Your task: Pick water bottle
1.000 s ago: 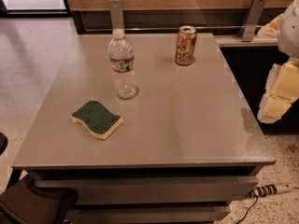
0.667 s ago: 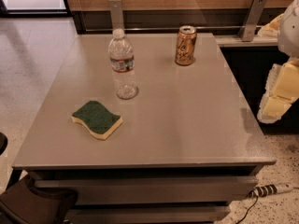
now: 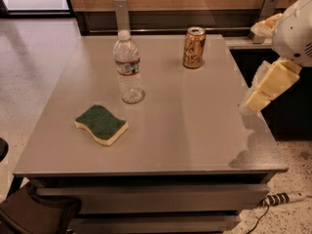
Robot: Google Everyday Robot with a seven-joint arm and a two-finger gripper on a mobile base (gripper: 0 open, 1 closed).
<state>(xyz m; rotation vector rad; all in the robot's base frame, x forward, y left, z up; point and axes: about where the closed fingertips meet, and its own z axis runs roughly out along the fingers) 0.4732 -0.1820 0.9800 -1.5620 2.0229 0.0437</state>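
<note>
1. The water bottle (image 3: pixel 128 67) stands upright on the bench (image 3: pixel 195 126), upper left of centre, with nothing touching it.
2. The gripper (image 3: pixel 268 84) hangs at the frame's right edge, well apart from the bottle; it is wide open.
3. Judgement: the reach, grasp and lift are not yet done.

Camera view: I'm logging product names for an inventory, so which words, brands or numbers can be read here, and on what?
No text can be read.
Water bottle, label band: print too blurred to read.
Can: dark markings, too blurred to read.
Sponge and table: no text.
Gripper, at the table's right edge, far from the bottle: no text visible.
</note>
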